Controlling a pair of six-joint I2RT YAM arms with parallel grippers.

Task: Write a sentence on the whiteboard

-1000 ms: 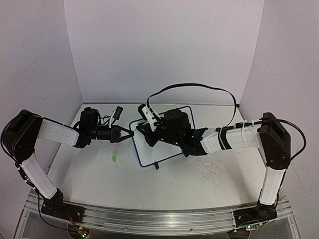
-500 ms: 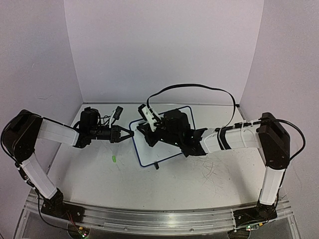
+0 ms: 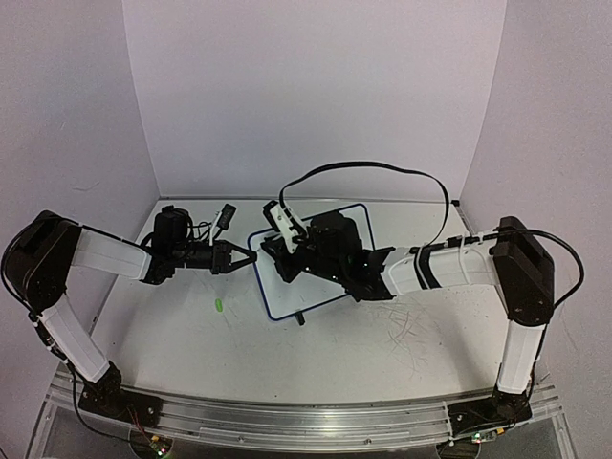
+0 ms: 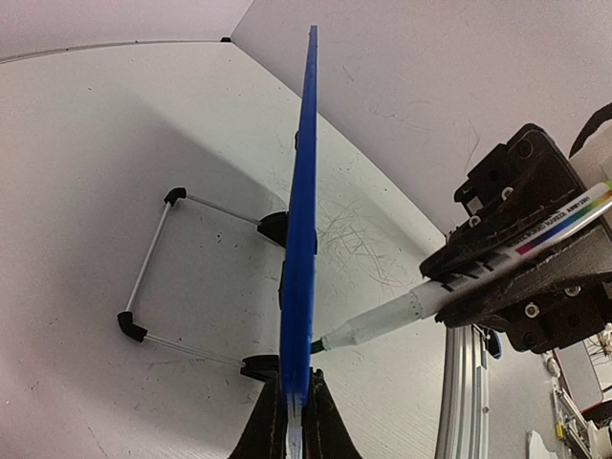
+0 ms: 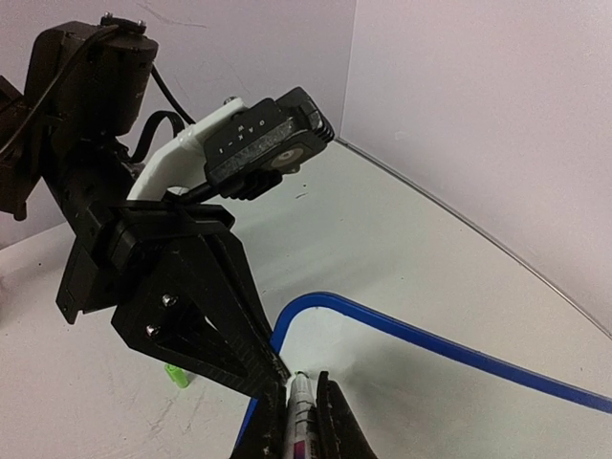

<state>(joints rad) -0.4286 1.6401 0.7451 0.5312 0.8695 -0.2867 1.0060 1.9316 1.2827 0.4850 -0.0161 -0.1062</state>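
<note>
— Whiteboard (image 3: 284,295) first: where do we see it?
— Middle of the table (image 3: 191,354), propped on its feet between our two arms.
— And our left gripper (image 4: 292,413)?
— Pressed together on the whiteboard's left edge, pinching it.
— Our right gripper (image 5: 304,387)?
— Clamped around a marker (image 4: 449,287); its tip meets the board's face close beside the left fingers.

You see the table (image 3: 239,354) from high behind both arm bases, while each wrist camera looks in close, from opposite sides, at the same whiteboard (image 4: 298,239) and marker (image 4: 459,282).
</note>
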